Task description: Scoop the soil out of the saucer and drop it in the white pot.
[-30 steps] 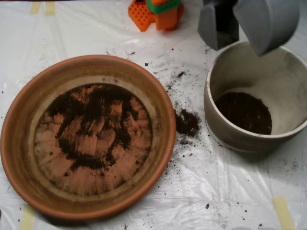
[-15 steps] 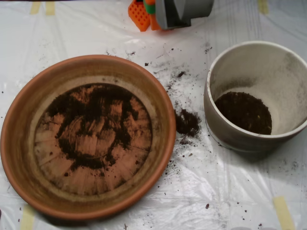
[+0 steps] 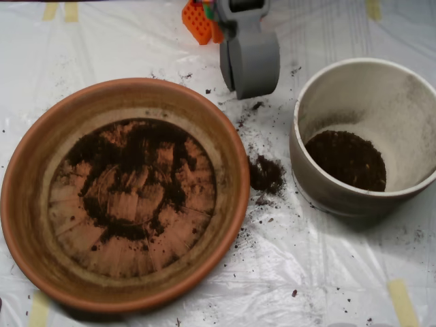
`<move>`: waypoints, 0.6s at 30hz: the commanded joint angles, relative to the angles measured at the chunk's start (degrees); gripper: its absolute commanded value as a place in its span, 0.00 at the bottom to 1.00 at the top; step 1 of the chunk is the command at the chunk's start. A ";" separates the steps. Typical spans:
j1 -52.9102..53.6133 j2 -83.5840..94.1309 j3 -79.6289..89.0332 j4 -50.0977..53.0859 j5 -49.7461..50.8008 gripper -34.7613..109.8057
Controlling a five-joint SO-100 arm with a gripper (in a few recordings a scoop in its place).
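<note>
Your grey clamshell hand (image 3: 249, 65) hangs over the plastic-covered counter (image 3: 204, 293), between the far rim of the wide terracotta-orange clay saucer (image 3: 27, 225) and the deep cream-white ceramic pot (image 3: 320, 187). Its shells look closed together and I see no load in them. You appear to be between scoops, so the next move calls for swinging left and down into the saucer. The loose, dark, crumbly soil (image 3: 136, 146) there lies thin and patchy over the ridged floor, mostly toward the far half, so you'll need a shallow, scraping pass. A mound of soil already sits in the pot, and a small spilled clump (image 3: 266, 174) lies on the sheet between saucer and pot.
</note>
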 commanded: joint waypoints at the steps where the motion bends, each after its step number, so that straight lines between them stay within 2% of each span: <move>1: -1.41 4.13 2.11 0.09 -0.26 0.30; 7: -4.31 4.13 7.73 -0.53 0.53 0.26; 18: -5.45 4.13 13.54 -2.46 0.09 0.26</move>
